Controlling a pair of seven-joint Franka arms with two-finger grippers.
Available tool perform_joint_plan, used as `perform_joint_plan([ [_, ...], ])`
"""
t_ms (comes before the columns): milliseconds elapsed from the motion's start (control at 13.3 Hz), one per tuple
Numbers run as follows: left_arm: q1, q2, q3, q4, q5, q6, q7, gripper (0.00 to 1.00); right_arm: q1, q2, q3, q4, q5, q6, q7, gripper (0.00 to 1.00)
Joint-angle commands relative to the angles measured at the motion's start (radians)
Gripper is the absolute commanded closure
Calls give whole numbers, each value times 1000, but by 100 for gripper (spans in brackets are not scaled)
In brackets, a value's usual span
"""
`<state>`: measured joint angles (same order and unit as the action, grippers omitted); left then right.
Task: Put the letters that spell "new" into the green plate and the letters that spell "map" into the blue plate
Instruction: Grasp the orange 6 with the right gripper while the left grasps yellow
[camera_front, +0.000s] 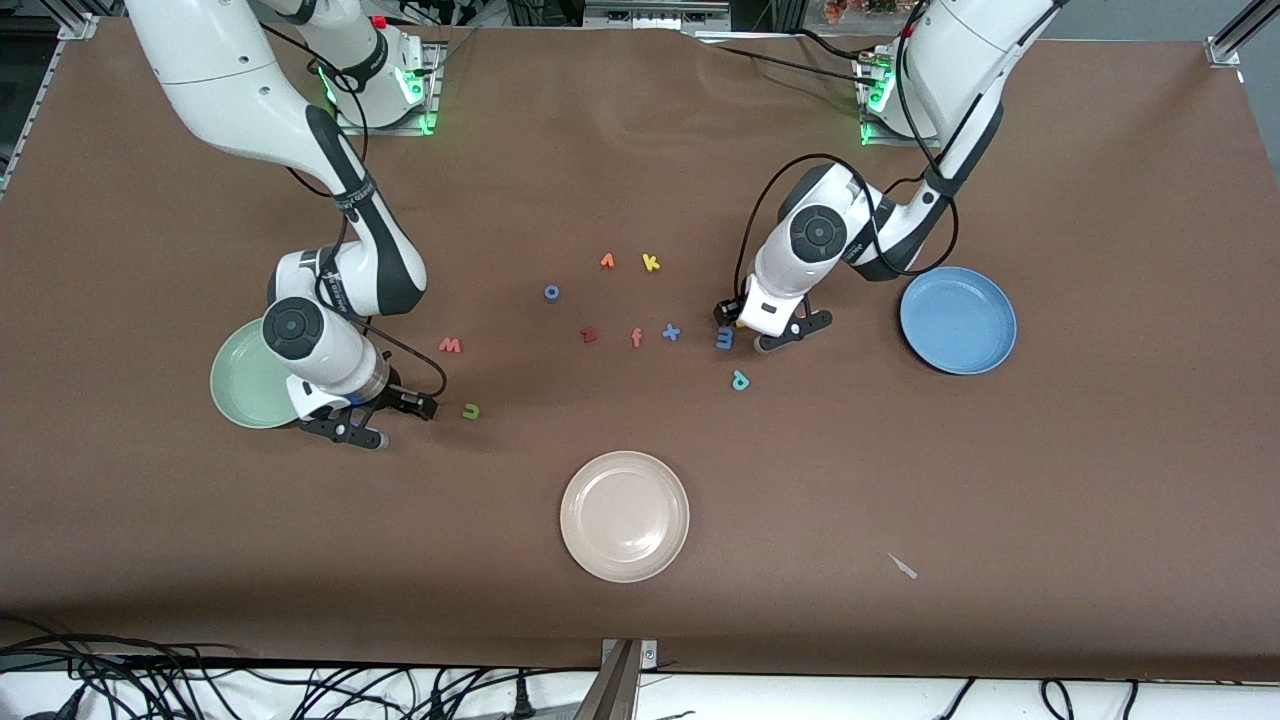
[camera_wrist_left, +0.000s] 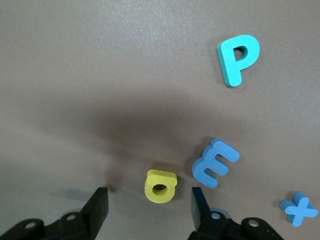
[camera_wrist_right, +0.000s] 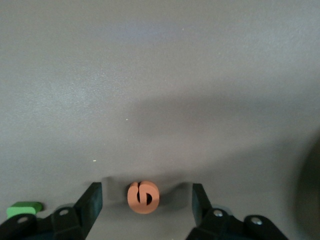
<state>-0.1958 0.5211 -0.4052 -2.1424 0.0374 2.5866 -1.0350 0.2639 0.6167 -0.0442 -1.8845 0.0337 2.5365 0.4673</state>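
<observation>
Brown desk (camera_front: 1100, 480): left gripper (camera_wrist_left: 150, 205) open astride yellow "a" (camera_wrist_left: 160, 186), blue "m" (camera_wrist_left: 215, 163) just beside, could get nudged; right gripper (camera_wrist_right: 146, 201) open astride orange "e" (camera_wrist_right: 143, 197), may pinch off-centre.

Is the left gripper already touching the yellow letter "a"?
Apart. The left wrist view shows table on both sides of the yellow "a", between the open fingers of the left gripper.
</observation>
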Motion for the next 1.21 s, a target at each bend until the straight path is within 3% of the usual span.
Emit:
perform_joint_plan([
  [0,-10,16,9,12,24,4,-7,25,1,11,3,5,29,14,5,27],
  [377,-13,16,11,12,24,4,-7,37,3,14,4,4,29,10,-6,52],
  [528,-16,16,11,12,47,3,-11,37,3,15,4,2,29,8,-9,64],
  [905,-17,39,12,39,144,1,-100,37,9,20,4,1,29,7,-9,70],
  [1131,-21,40,12,41,144,0,-109,42,9,21,6,8,28,4,-12,80],
])
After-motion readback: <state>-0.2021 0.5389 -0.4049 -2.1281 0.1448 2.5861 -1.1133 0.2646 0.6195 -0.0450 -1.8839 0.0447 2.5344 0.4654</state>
